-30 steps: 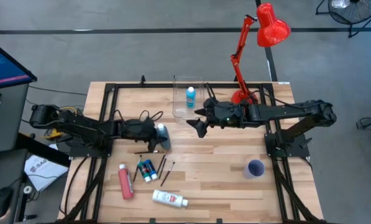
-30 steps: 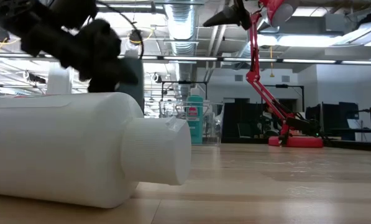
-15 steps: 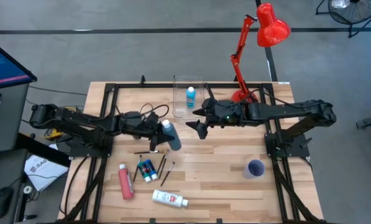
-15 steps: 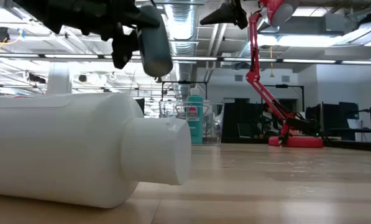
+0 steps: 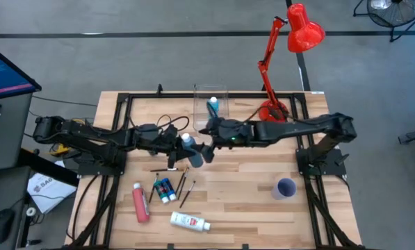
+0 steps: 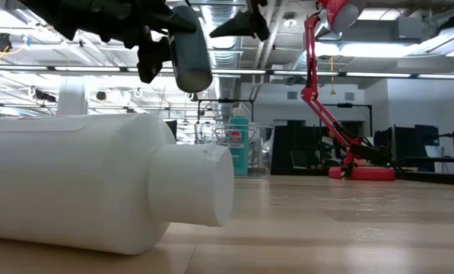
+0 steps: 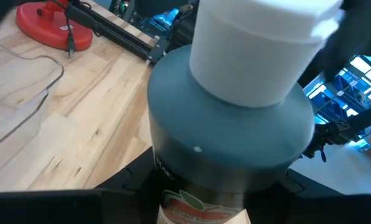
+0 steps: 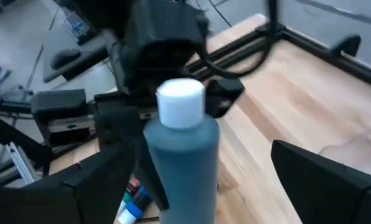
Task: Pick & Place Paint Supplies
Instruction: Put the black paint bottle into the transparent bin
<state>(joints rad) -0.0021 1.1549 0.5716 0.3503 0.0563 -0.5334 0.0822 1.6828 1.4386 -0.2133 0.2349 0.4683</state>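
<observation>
Wooden desk ringed by a black frame, carrying everything. Red lamp at the far edge, base just beside the right arm. Clear box upright at the far middle, a blue-green bottle inside it.

Left claw over the desk's middle, clamped on a grey bottle with a white cap, lifted clear of the wood. Part of a label with an orange-red picture showing on that bottle in the left wrist view; wording too small to read. Right claw just beside the bottle on the far side, fingers spread wide on either side of it in the right wrist view, nothing gripped.

Near the front edge: white bottle lying on its side, filling the left half of the low view and blocking the desk behind it there; red marks on its label unreadable. Pink-red tube lying flat to its left. Small blue-green bottles side by side between tube and brushes. Thin dark paintbrushes scattered just right of them, one more lying crosswise under the left claw. Purple cup well apart on the right. Black cable looping off the left arm.
</observation>
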